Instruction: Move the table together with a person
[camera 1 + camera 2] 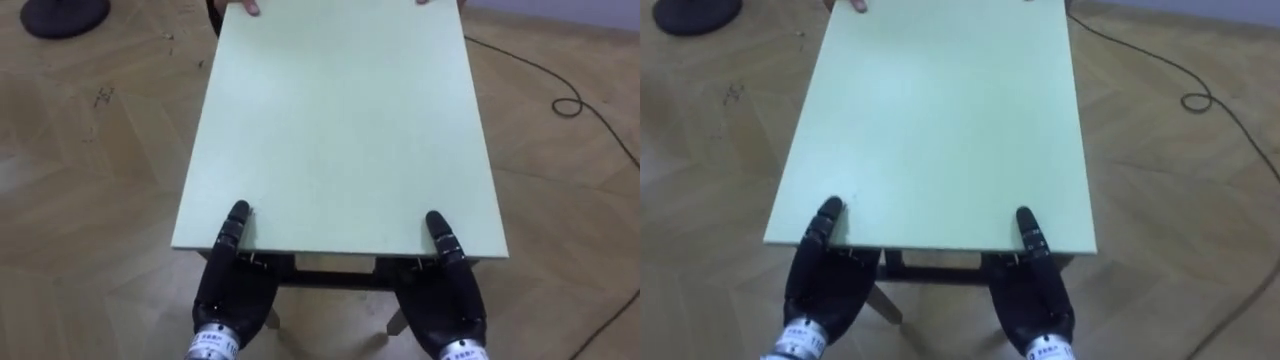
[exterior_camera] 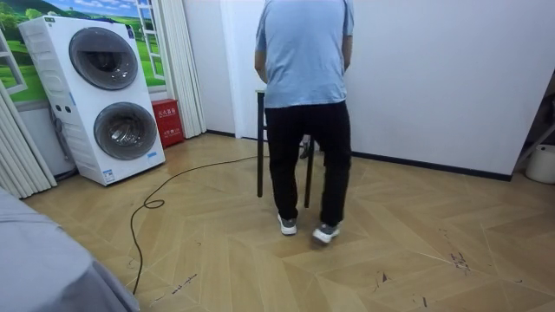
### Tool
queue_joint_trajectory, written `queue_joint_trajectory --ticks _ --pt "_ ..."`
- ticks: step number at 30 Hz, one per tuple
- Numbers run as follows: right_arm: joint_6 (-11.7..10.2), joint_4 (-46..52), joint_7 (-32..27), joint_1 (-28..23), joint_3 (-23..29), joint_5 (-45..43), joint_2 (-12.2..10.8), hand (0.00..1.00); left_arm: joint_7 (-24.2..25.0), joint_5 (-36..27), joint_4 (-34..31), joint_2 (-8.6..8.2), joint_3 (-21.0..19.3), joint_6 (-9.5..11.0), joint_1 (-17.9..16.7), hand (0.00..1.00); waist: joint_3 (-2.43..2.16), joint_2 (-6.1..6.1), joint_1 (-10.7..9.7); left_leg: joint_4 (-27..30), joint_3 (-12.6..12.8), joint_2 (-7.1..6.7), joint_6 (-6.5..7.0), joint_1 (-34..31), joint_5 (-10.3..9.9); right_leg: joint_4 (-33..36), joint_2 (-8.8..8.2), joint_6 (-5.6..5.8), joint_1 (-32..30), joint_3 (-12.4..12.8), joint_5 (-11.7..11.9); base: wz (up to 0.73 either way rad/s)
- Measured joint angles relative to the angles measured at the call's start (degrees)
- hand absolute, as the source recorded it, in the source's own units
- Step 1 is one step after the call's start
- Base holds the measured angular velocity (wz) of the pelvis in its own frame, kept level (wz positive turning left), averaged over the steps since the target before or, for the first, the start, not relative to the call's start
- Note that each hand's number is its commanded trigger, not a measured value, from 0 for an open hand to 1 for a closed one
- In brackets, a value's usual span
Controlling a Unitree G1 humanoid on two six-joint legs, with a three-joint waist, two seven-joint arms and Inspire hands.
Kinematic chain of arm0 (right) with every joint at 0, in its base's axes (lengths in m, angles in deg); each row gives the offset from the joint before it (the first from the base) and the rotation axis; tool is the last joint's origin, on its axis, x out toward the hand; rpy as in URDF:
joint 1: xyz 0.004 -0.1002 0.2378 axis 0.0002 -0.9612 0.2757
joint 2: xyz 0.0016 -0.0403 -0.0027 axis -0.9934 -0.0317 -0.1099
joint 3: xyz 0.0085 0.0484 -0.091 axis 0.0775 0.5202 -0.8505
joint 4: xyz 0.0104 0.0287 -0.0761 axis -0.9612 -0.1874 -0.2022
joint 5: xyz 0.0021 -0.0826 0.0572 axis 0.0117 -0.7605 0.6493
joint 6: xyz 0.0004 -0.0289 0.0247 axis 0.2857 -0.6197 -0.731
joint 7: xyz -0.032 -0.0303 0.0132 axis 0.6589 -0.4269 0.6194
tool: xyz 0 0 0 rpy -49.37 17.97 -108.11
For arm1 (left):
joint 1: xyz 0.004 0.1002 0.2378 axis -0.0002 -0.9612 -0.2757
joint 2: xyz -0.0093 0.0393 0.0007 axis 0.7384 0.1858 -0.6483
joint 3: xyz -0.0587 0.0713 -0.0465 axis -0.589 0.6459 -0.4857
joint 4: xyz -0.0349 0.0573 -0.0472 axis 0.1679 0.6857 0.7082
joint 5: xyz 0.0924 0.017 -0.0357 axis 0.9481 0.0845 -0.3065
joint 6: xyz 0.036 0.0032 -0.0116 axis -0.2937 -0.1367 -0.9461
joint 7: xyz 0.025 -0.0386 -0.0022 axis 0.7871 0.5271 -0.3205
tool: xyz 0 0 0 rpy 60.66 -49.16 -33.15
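Left eye view: left hand and right hand each clamp the table's near edge, thumb on top and palm beneath, likely to share the carry. A person's fingers hold the far edge, so the table spans between robot and person.

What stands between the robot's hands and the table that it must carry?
Nothing visible does. The left hand and the right hand are already against the near edge of the table, each reaching onto its top. A person's hand is at the far edge.
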Motion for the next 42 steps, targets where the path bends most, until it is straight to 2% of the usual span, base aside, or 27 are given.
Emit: queue_joint_trajectory --ticks 2,5,8,11,13,14,16,18,20,22,24,25,26,27,28,29,30,31,32,33,34,35,38,42 --pt "-0.01 0.12 -0.01 0.46 0.02 0.01 0.25 1.00 0.00 -0.64 -0.11 -0.06 0.18 0.05 -0.10 1.00 -0.03 1.13 -0.09 0.04 -0.46 -0.04 -0.15 -0.57 0.07 0.00 -0.31 0.05 0.27 -1.32 -0.08 0.37" --pt "0.07 0.12 -0.46 1.06 -0.07 -0.21 1.28 1.00 0.00 -0.87 -0.14 -0.34 0.92 1.30 -0.32 1.00 -0.03 1.85 -0.31 -0.26 -0.63 -0.37 -0.25 -1.15 0.70 -0.02 -1.06 0.02 1.13 -2.91 -0.91 0.42" --pt "-0.12 0.12 -0.69 1.45 0.01 -0.18 1.46 1.00 -0.02 -1.27 -0.14 -0.36 1.73 1.65 -0.36 1.00 -0.04 1.91 -0.50 -0.53 -0.64 -0.75 -0.18 -1.19 1.52 -0.03 -1.73 0.28 1.96 -4.29 -1.69 0.53" --pt "-0.69 0.86 -1.63 1.81 -0.08 -0.36 1.60 1.00 -0.02 -1.26 -0.57 -0.46 2.08 2.23 -0.58 1.00 -0.04 1.91 1.24 -0.66 -0.64 -1.01 -0.06 -1.36 2.03 -0.17 -2.00 0.42 2.37 -4.73 -1.87 0.28" --pt "-0.90 1.87 -2.39 1.84 -0.29 -0.44 1.83 1.00 -0.05 -1.27 -0.98 -0.57 2.11 2.57 -0.58 1.00 -0.02 2.01 1.61 -0.84 -0.62 -1.33 0.11 -1.64 2.38 -0.15 -2.48 0.62 2.67 -5.83 -1.99 0.33" --pt "-1.46 1.90 -2.40 1.88 -0.70 -0.41 2.00 1.00 -0.07 -1.27 -1.00 -0.64 2.25 2.72 -0.58 1.00 -0.01 2.10 1.61 -0.90 -0.55 -1.59 0.30 -1.71 2.53 -0.10 -2.75 0.95 3.02 -5.77 -2.19 0.42" --pt "-1.42 1.90 -2.40 2.01 -0.80 -0.43 2.03 1.00 -0.08 -1.34 -1.00 -0.57 2.73 3.83 -0.59 1.00 -0.03 2.14 1.58 -0.91 0.16 -1.89 0.57 -1.78 2.68 0.26 -3.31 1.44 3.22 -5.85 -2.49 0.35" --pt "-1.36 2.02 -2.40 2.10 -0.83 -0.55 2.18 1.00 -0.23 -1.32 -0.97 -0.55 2.85 4.07 -0.60 1.00 0.11 2.50 1.50 -0.60 1.17 -2.21 0.80 -2.16 2.77 1.66 -4.25 1.98 3.08 -5.98 -2.81 0.38" --pt "-1.31 2.32 -2.96 1.99 -0.87 -0.60 2.27 1.00 -0.51 -1.32 -0.91 -0.53 2.85 3.87 -0.60 1.00 0.16 2.62 0.36 -0.74 2.12 -3.23 1.83 -2.13 2.96 5.45 -6.11 3.31 2.76 -5.72 -3.81 0.61" --pt "-1.29 2.32 -3.18 1.83 -0.85 -0.61 2.27 1.00 -0.55 -1.27 -0.71 -0.54 2.74 3.52 -0.59 1.00 0.20 2.62 0.07 -0.59 1.80 -4.30 2.72 -2.06 2.97 9.21 -7.72 3.96 2.08 -5.04 -4.40 0.66" --pt "-1.25 2.33 -3.17 1.09 -0.45 -0.88 2.27 1.00 -0.91 -0.96 -0.57 -0.77 2.85 3.05 -0.66 1.00 0.41 2.99 -0.90 0.32 1.05 -5.19 3.67 -2.13 2.58 13.13 -8.82 3.97 1.88 -4.25 -4.41 0.80" --pt "-1.25 2.45 -3.10 0.56 -0.35 -0.88 2.07 1.00 -1.01 -0.60 -0.57 -0.68 2.83 2.63 -0.66 1.00 0.46 3.04 -1.41 1.20 -1.30 -6.05 4.16 -2.48 2.28 15.73 -8.99 3.96 1.14 -1.90 -4.43 0.91" --pt "-1.24 2.55 -3.06 0.36 -0.38 -1.62 1.61 1.00 -1.01 -0.60 -0.12 -1.22 2.78 3.13 -0.64 1.00 0.50 3.17 -2.20 2.06 -3.63 -6.80 4.40 -2.92 2.24 17.13 -8.78 4.02 0.11 1.01 -4.79 0.85" --pt "-1.26 2.56 -3.06 0.36 -0.25 -2.25 1.61 1.00 -0.95 -0.60 -0.13 -1.20 2.80 3.33 -0.60 1.00 0.53 3.25 -2.81 2.41 -5.01 -7.31 4.55 -3.36 2.25 16.77 -8.17 4.07 -0.28 2.87 -6.14 0.75" --pt "-1.24 2.60 -3.06 0.50 -0.16 -2.72 0.88 1.00 -0.55 -0.60 -0.18 -0.87 2.57 3.30 -0.44 1.00 0.48 3.15 -2.98 2.95 -8.29 -8.62 4.57 -4.16 2.26 13.45 -5.87 3.60 -0.90 6.76 -9.08 0.71" --pt "-1.21 2.61 -3.05 0.54 -0.11 -2.70 0.95 1.00 -0.50 -0.61 -0.20 -0.56 2.22 2.93 -0.29 1.00 0.47 3.10 -2.91 3.67 -11.17 -9.79 4.51 -4.67 2.29 9.03 -3.43 3.21 -1.62 10.17 -9.82 0.70" --pt "-1.21 2.60 -3.00 0.51 -0.13 -2.71 1.02 1.00 -0.50 -0.67 -0.13 -0.49 1.94 2.73 -0.28 1.00 0.46 2.98 -3.00 3.83 -12.14 -10.30 4.43 -4.73 2.29 8.30 -2.31 2.80 -2.17 11.81 -8.86 0.99" --pt "-1.23 2.55 -2.67 0.25 -0.13 -2.41 1.17 1.00 -0.50 -0.58 -0.24 -0.56 2.17 2.10 -0.54 1.00 0.32 3.13 -3.71 3.65 -13.64 -11.23 4.12 -4.57 2.39 8.53 -2.35 1.73 -0.63 10.50 -8.66 1.05" --pt "-0.97 2.46 -2.53 0.20 0.08 -2.04 1.50 1.00 -0.50 0.04 -0.29 -0.60 2.20 1.51 -0.64 1.00 0.41 3.04 -3.91 2.83 -12.72 -11.15 3.83 -4.34 2.61 7.82 -2.59 1.61 0.76 8.05 -8.60 1.12" --pt "-0.89 2.36 -2.51 0.17 0.08 -1.99 1.38 1.00 -0.50 0.12 -0.29 -0.58 2.16 1.39 -0.64 1.00 0.51 2.88 -4.18 2.39 -12.02 -10.81 3.77 -4.14 2.73 7.53 -2.58 1.61 1.52 6.84 -8.60 0.95" --pt "-0.89 2.30 -2.35 -0.09 -0.07 -1.84 1.14 1.00 -0.50 0.14 -0.28 -0.44 2.11 1.34 -0.64 1.00 0.47 2.28 -4.17 1.55 -9.79 -10.05 3.82 -3.91 3.25 6.60 -2.51 1.60 2.72 5.56 -8.59 0.85" --pt "-0.89 2.30 -2.29 -0.15 -0.25 -1.81 1.06 1.00 -0.50 0.14 -0.29 -0.16 2.02 1.35 -0.64 1.00 0.45 1.76 -3.79 0.94 -8.49 -9.53 3.83 -3.82 3.59 5.25 -2.22 1.40 3.71 4.86 -8.48 0.69" --pt "-1.30 2.29 -2.14 -0.30 -0.71 -1.50 1.01 1.00 -0.50 0.13 -0.46 0.22 1.95 1.34 -0.67 1.00 0.41 1.23 -1.23 0.66 -9.30 -9.43 3.73 -3.82 3.70 2.68 -1.66 0.80 5.23 3.73 -8.09 0.27" --pt "-1.51 2.29 -1.96 -0.34 -1.14 -1.36 1.01 1.00 -0.50 0.14 -1.06 0.58 1.82 1.65 -1.43 1.00 0.44 1.11 0.13 0.67 -9.43 -9.54 3.73 -4.02 3.70 0.66 -1.49 0.87 6.63 2.21 -7.75 0.28"
